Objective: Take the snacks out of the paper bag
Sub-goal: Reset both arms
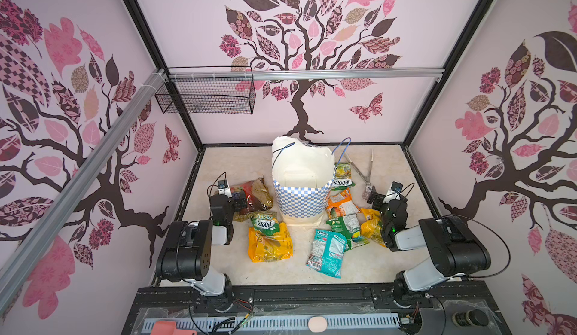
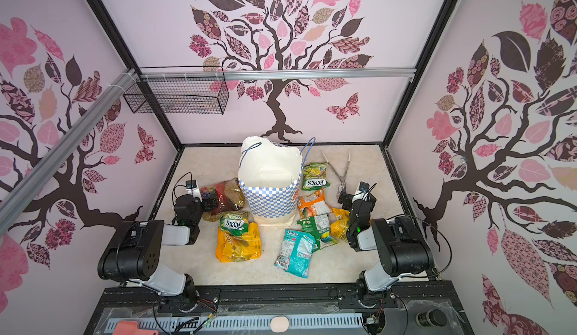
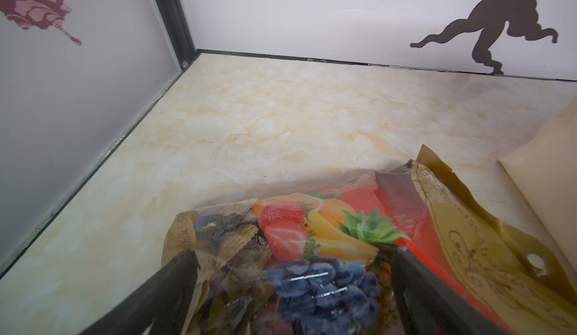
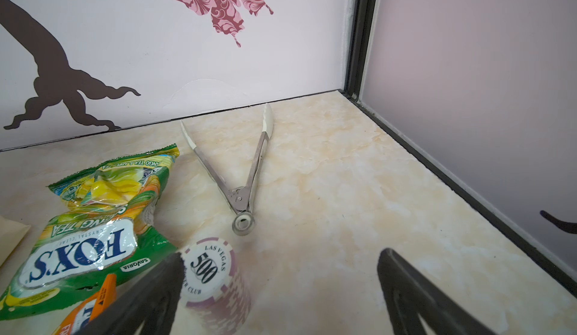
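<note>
both the left pincer and right pincer gape apart, their bases cut off in the wrist views.

One paper bag; nine snacks around it (the dark overlapping pair at centre left may be one); one pair of tongs; one poker-chip stack; one wire basket, upper left.

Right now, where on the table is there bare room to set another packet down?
Bare: far left corner behind the dark packets; near strip to the right of the teal packet. Crowded: between paper bag and right hand.
</note>
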